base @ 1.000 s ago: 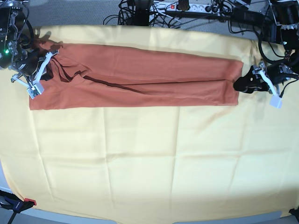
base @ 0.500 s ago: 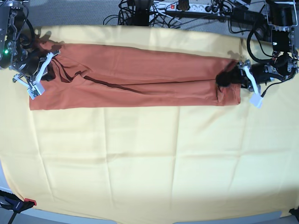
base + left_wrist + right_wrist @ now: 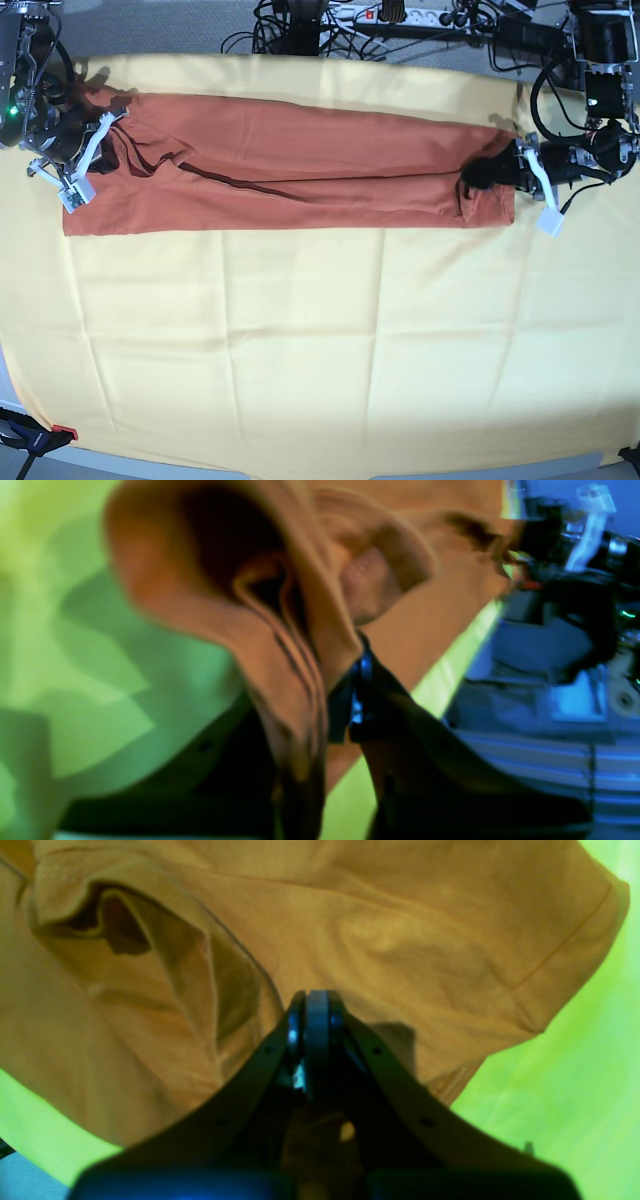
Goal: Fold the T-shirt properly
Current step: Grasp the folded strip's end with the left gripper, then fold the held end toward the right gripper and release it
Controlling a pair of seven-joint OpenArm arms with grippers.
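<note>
The rust-orange T-shirt lies as a long folded band across the far part of the pale yellow cloth. My left gripper is at the band's right end. In the left wrist view it is shut on a raised bunch of the shirt fabric. My right gripper is at the band's left end. In the right wrist view it has its jaws pressed together on the shirt, with a fold running up to the tips.
Cables and a power strip lie behind the table's far edge. A clamp sits at the front left corner. The yellow cloth spreads wide in front of the shirt. The right arm shows far off in the left wrist view.
My left gripper moved left from beside the shirt onto its right end and closed on the fabric, which now bunches there. The right arm has not moved.
</note>
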